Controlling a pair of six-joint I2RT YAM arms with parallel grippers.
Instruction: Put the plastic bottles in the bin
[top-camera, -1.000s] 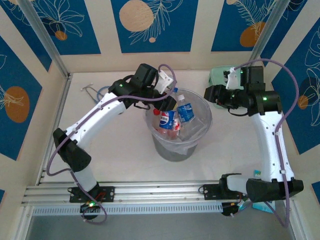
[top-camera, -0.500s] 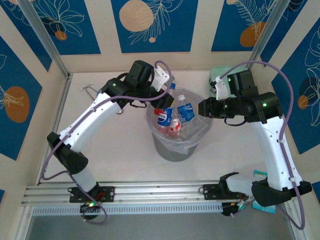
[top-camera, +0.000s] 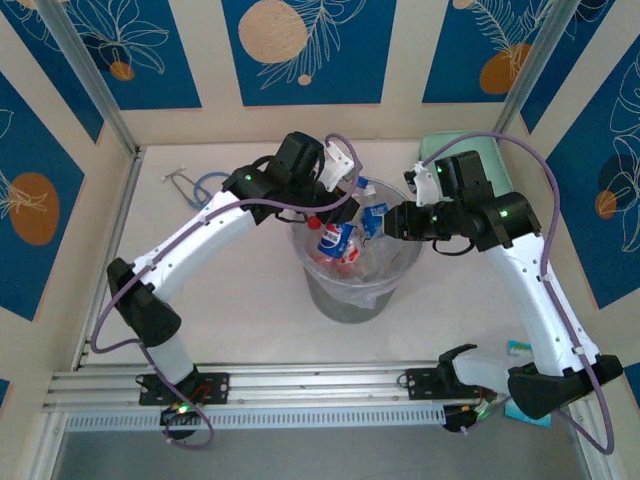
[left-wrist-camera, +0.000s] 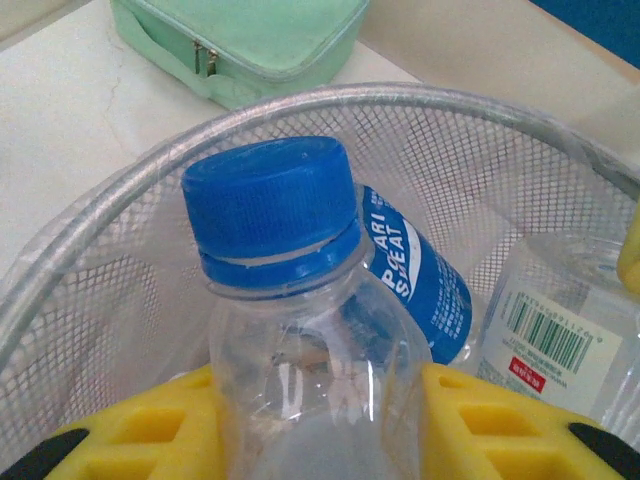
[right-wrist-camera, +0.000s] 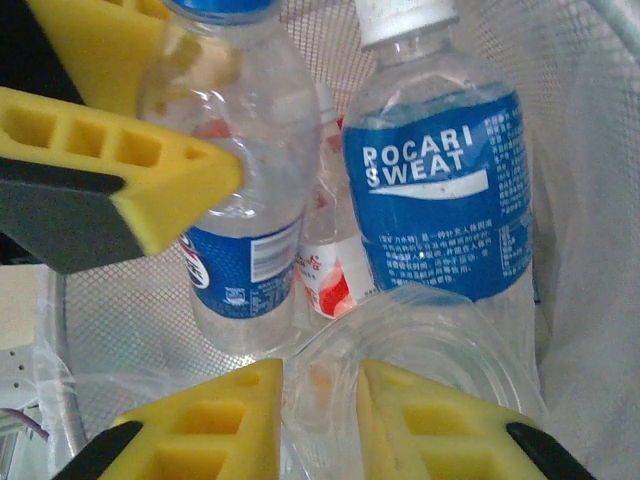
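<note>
We find both grippers at the mouth of the large round translucent grey bin (top-camera: 345, 292) with its mesh-patterned wall. The left gripper (left-wrist-camera: 318, 425) clamps a clear blue-capped plastic bottle (left-wrist-camera: 300, 330) by the shoulder, its long axis running out past the fingertips, cap up and away from the wrist; its blue label is too small to read. Just beyond the right gripper (right-wrist-camera: 322, 425), inside the bin, a clear white-capped bottle (right-wrist-camera: 440, 200) stands cap-up and reads "POCARI SWEAT", a smaller red-and-white-labelled bottle (right-wrist-camera: 328, 275) half hidden beside it. That gripper is part open and empty; beyond its fingers lies a squashed clear plastic bottle (right-wrist-camera: 420, 345) whose ends are cut off, so we cannot tell its direction.
</note>
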